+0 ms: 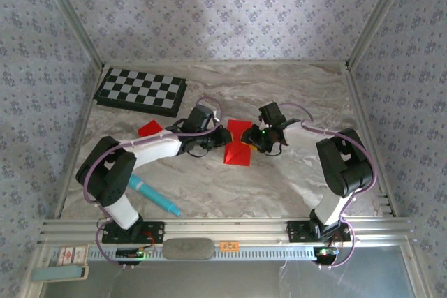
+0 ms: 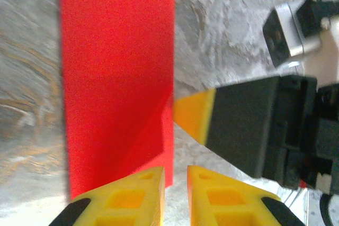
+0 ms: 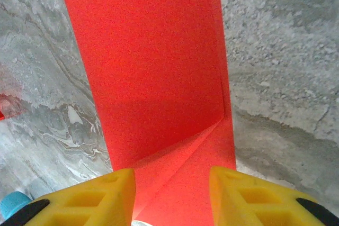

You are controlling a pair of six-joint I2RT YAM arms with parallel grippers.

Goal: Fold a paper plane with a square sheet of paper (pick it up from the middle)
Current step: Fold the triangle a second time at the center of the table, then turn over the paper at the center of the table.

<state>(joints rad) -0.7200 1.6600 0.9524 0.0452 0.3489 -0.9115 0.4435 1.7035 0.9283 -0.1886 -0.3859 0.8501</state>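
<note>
Creased red paper [image 3: 159, 78] flat on table [image 3: 286, 67]; right jaws wide astride it, left jaws narrow alongside

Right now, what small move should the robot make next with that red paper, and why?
Probably press the right gripper down onto the slanted fold to sharpen it. The red paper lies flat as a long strip with one corner turned in. The right gripper is open astride that end, and the left gripper hovers above the paper's edge.
</note>
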